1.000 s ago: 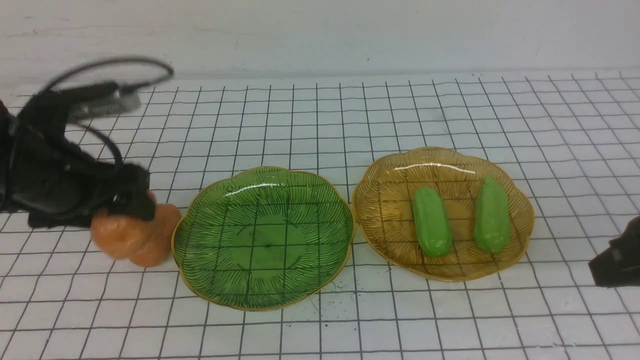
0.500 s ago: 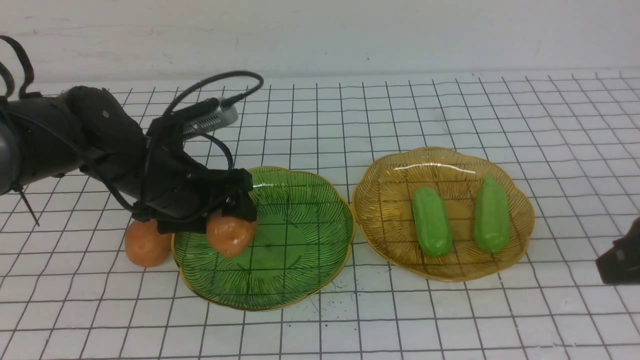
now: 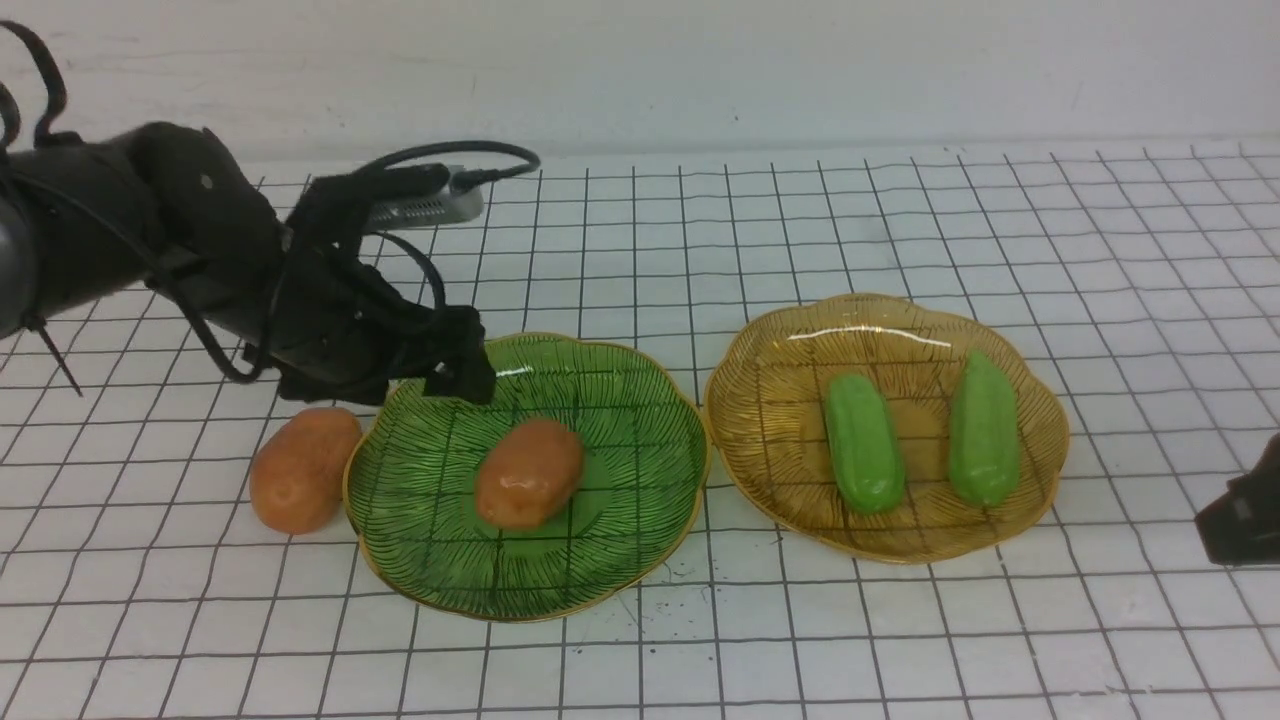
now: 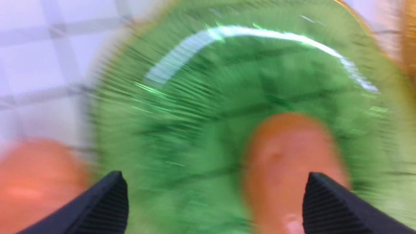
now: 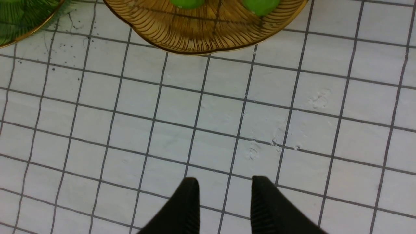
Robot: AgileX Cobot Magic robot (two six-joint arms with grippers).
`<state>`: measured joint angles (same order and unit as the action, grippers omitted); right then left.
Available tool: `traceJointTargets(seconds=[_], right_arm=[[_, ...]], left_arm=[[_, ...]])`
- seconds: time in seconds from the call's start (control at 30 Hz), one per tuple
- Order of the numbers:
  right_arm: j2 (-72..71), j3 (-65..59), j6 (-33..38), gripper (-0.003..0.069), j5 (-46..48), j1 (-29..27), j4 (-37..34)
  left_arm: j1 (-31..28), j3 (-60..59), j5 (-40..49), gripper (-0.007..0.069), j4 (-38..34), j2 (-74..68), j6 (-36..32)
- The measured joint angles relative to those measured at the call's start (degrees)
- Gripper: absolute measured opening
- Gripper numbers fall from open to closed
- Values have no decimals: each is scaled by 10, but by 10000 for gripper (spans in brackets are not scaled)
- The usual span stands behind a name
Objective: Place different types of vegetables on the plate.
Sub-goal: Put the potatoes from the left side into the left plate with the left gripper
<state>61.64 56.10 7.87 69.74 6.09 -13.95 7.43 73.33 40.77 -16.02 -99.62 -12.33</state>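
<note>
- The left gripper [image 3: 462, 372] hangs over the back-left rim of the green plate [image 3: 630, 440], its jaws spread wide with nothing between them.
- 1 potato [image 3: 528, 487] lies in the middle of that plate, clear of the gripper and just in front of and below it.
- The left wrist view is blurred, but it shows this potato nearer 1 fingertip [image 4: 313, 195] than the other.
- The other potato [image 3: 303, 468] lies on the table [image 3: 700, 660], right against the green plate's left rim.
- 2 cucumbers [image 3: 863, 455] [image 3: 983, 428] lie side by side, apart, in the amber plate [image 3: 780, 420].
- The right gripper [image 5: 224, 187] hovers over the table near the amber plate's front right, its jaws a narrow gap apart and holding nothing.
</note>
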Motion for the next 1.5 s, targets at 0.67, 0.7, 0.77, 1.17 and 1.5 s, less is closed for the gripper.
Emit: traceJointTargets(seconds=[0.67,0.7,0.77,1.17,1.5], right_arm=[[0,0,0,212,-1,0,1],[0,0,0,212,-1,0,1],[0,0,0,212,-3,0,2],[0,0,0,212,-15,0,2],[0,0,0,212,-22,0,2]], left_arm=[[-67,11,25,537,114,-88,110],[-67,11,25,537,114,-90,110],[-67,12,25,537,112,-92,110],[-67,23,32,465,151,-98,112],[-62,102,176,465,71,-19,95]])
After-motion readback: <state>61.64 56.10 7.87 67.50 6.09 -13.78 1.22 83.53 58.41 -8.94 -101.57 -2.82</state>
